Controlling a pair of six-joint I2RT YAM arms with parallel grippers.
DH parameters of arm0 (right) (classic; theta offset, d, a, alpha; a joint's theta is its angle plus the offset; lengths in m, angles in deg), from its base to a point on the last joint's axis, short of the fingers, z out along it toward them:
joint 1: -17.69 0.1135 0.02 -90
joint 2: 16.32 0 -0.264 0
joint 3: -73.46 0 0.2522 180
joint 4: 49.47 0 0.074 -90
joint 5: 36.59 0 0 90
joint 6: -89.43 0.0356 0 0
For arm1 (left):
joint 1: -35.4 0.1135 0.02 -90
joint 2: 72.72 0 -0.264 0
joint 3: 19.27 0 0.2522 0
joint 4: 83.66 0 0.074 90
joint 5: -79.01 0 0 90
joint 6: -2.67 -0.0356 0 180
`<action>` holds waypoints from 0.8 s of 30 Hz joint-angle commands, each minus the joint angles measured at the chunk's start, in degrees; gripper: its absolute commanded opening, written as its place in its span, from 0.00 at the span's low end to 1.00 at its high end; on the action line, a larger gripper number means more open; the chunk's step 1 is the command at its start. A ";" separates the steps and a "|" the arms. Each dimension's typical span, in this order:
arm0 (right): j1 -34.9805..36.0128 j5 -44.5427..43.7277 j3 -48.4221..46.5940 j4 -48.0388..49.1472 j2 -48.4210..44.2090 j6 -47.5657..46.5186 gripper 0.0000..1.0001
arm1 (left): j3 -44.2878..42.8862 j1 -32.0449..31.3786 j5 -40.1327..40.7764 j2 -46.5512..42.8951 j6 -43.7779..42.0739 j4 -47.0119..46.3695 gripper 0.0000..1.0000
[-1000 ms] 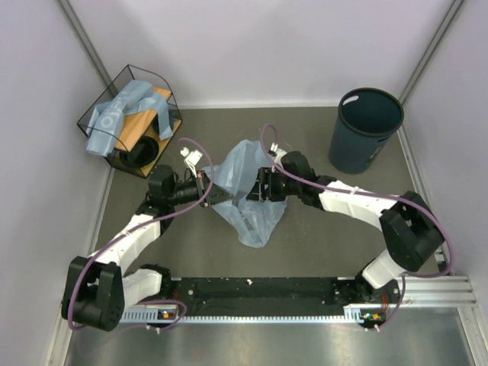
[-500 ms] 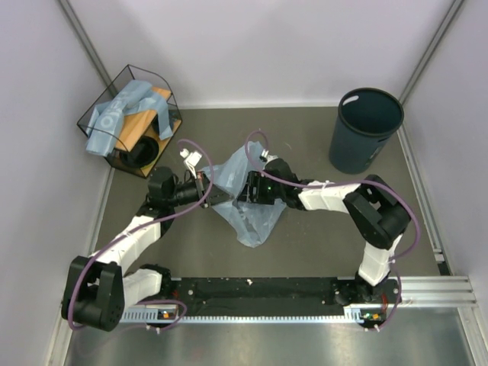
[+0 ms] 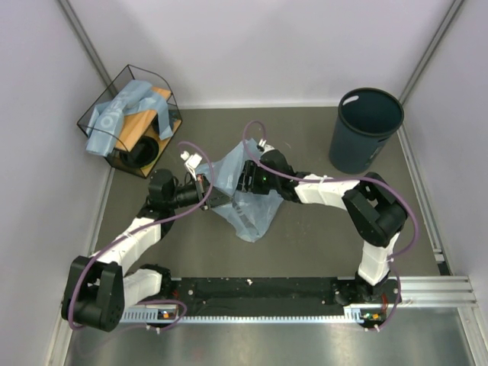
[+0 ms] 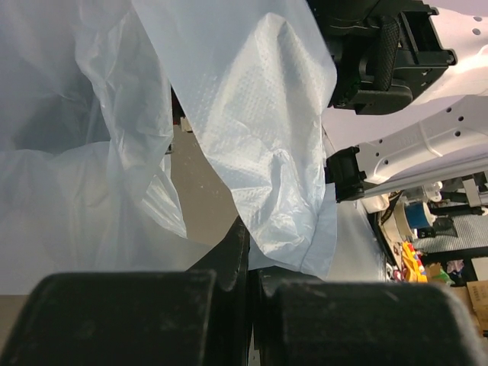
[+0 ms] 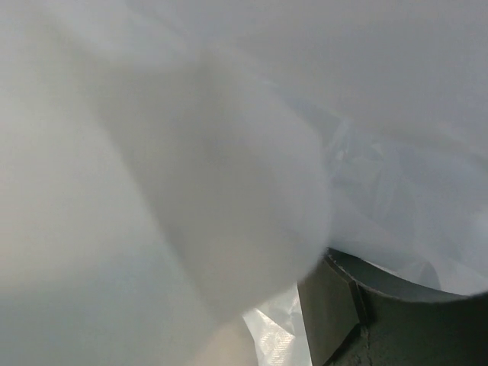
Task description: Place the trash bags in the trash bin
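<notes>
A light-blue trash bag (image 3: 252,206) lies spread and partly lifted on the floor in the middle. My left gripper (image 3: 219,197) is shut on its left edge; in the left wrist view the jaws (image 4: 252,255) press together with film (image 4: 267,152) rising from them. My right gripper (image 3: 242,178) is pushed into the bag's upper part. The right wrist view is filled with film (image 5: 191,152); only one finger (image 5: 343,305) shows, well right of centre, the other hidden. The dark blue-grey trash bin (image 3: 366,130) stands upright at the back right, apart from both grippers.
A black wire-framed basket (image 3: 126,160) with a wooden base stands at the back left, holding more light-blue bags (image 3: 122,110). Walls close the floor on the left, back and right. The arms' base rail (image 3: 252,293) runs along the near edge.
My right gripper has moved left into the bag, its elbow folding in toward the centre. The bag has bunched slightly leftward. My left gripper has kept its hold and place.
</notes>
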 commanded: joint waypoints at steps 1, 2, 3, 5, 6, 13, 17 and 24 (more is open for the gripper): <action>0.68 -3.96 -3.56 -2.46 0.61 -0.16 0.60 | 0.53 0.18 -1.27 -0.42 0.85 -4.53 0.00; 0.68 -4.31 -3.74 -2.38 0.96 0.02 0.60 | 0.53 0.27 -1.27 -0.42 0.94 -4.62 0.00; 0.68 -4.40 -3.83 -1.85 1.22 0.02 0.60 | 0.53 0.27 -1.27 -0.34 0.94 -4.88 0.00; 0.68 -3.35 -4.61 -0.79 1.58 -0.76 0.57 | 0.62 0.36 -1.54 -0.33 1.20 -4.89 0.00; 0.68 -3.08 -4.88 -0.88 1.40 -1.47 0.57 | 0.70 0.27 -1.71 -0.33 1.29 -4.89 0.00; 0.68 -1.32 -5.67 2.02 1.22 -1.65 0.55 | 1.06 0.27 -2.33 -0.42 0.94 -4.45 0.00; 1.12 -2.90 -6.46 0.54 2.80 -0.42 0.55 | 0.97 0.27 -2.33 -0.07 0.94 -4.62 0.00; 1.38 -4.05 -6.12 0.00 7.81 1.86 0.55 | 0.62 0.36 -2.15 0.28 1.29 -4.71 0.00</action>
